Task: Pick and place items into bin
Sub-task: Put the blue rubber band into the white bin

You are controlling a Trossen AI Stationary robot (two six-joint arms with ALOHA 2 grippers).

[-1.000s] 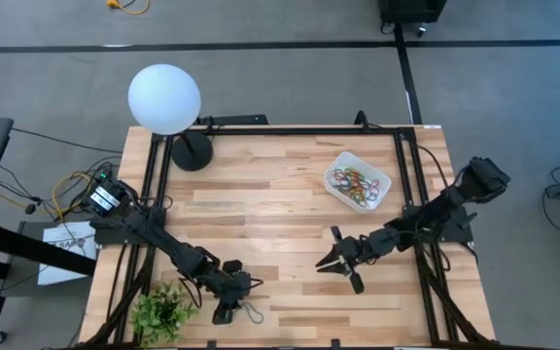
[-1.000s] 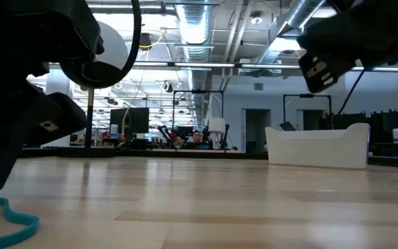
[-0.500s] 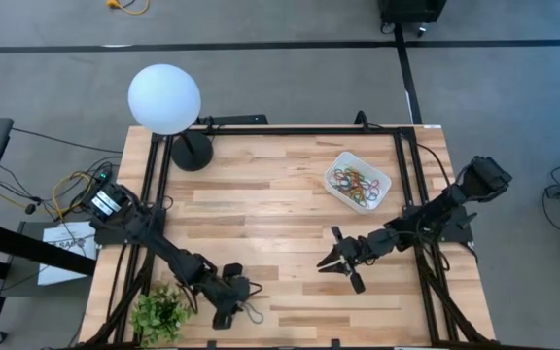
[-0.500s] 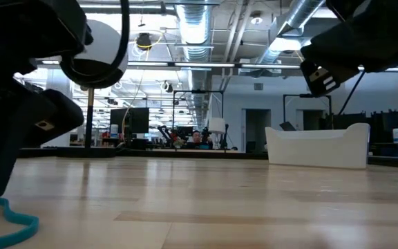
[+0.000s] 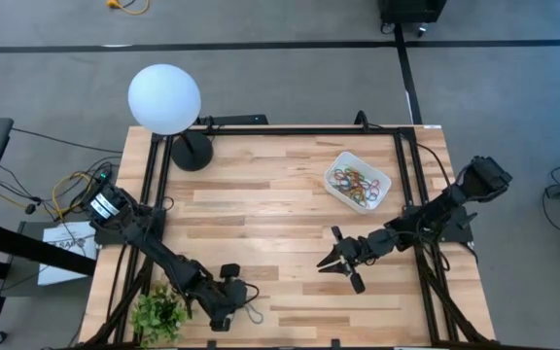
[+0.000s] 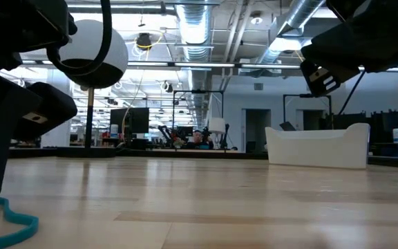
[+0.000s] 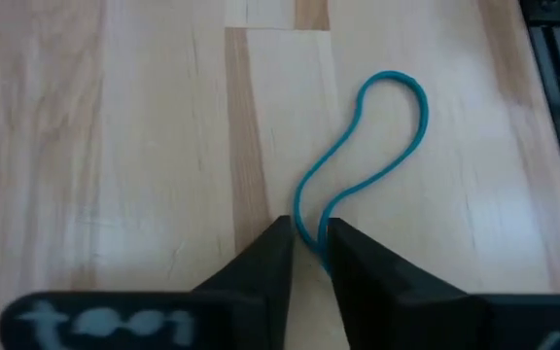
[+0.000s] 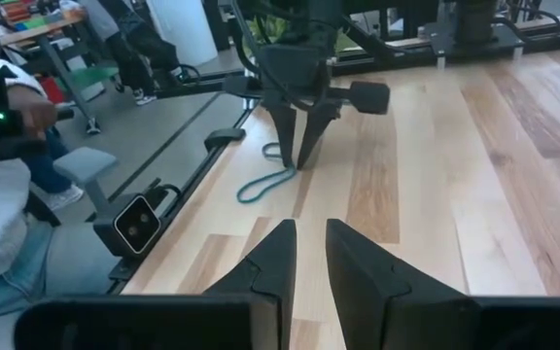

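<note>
A grey-blue rubber-band loop (image 7: 377, 146) lies flat on the wood near the table's near edge, also seen in the high view (image 5: 252, 313) and at the low view's left (image 6: 9, 216). My left gripper (image 5: 225, 311) stands over its near end, fingers pointing down and closing on it (image 7: 309, 243). My right gripper (image 5: 324, 264) hovers slightly open above the table's right-centre, touching nothing. The white bin (image 5: 358, 181) sits toward the far right, with several coloured bands inside. My left gripper is closing on the rubber band's end nearest it (image 7: 307, 226) with its two fingertips, coming from above and pointing down, as the right wrist view shows (image 8: 297, 156). The two strands of the loop run out from between the fingers. The whole band lies slack on the table.
A white globe lamp (image 5: 164, 98) stands at the far-left corner, and a small green plant (image 5: 161, 313) at the near-left corner beside my left arm. Black frame rails (image 5: 402, 194) run along the table's sides. A person (image 8: 3, 185) sits beyond the table's near side.
My left arm has lowered a little toward the table and its gripper has turned by a small amount. The rubber band has stayed lying where it was.
</note>
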